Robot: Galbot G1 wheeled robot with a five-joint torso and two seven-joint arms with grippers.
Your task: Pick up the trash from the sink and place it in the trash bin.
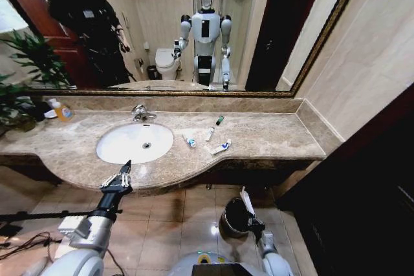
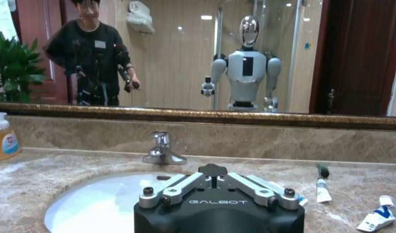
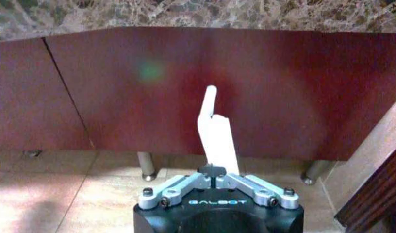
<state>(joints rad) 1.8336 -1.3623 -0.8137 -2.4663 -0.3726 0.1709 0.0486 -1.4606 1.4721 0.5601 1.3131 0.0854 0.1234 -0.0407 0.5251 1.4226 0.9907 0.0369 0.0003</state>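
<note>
In the head view, the left end effector [image 1: 123, 174] is hanging over the front edge of the beige-brown marble desk [image 1: 272, 140], just before the oval white ceramic sink [image 1: 134, 142], its fingers drawn close together with nothing between them. Three small white tubes with coloured ends [image 1: 209, 134] and a tiny dark green piece [image 1: 220, 119] are lying on the desk to the right of the sink, well apart from that end effector. Lower right, the right end effector [image 1: 250, 214] is gripping a long flat white packet [image 1: 246, 201] at the right edge of the small round dark trash bin [image 1: 234, 219] standing on the tiled floor.

In the left wrist view, the chrome faucet [image 2: 162, 150] is standing behind the sink [image 2: 107, 204], a yellow-orange soap bottle [image 2: 2, 138] is sitting far to one side, and the tubes [image 2: 322, 189] are resting on the marble beyond the end effector.

In the right wrist view, the right end effector [image 3: 214, 175] is clamping the base of the white packet [image 3: 214, 131], which is pointing upright toward the dark red cabinet panel [image 3: 302, 87] under the desk.
</note>
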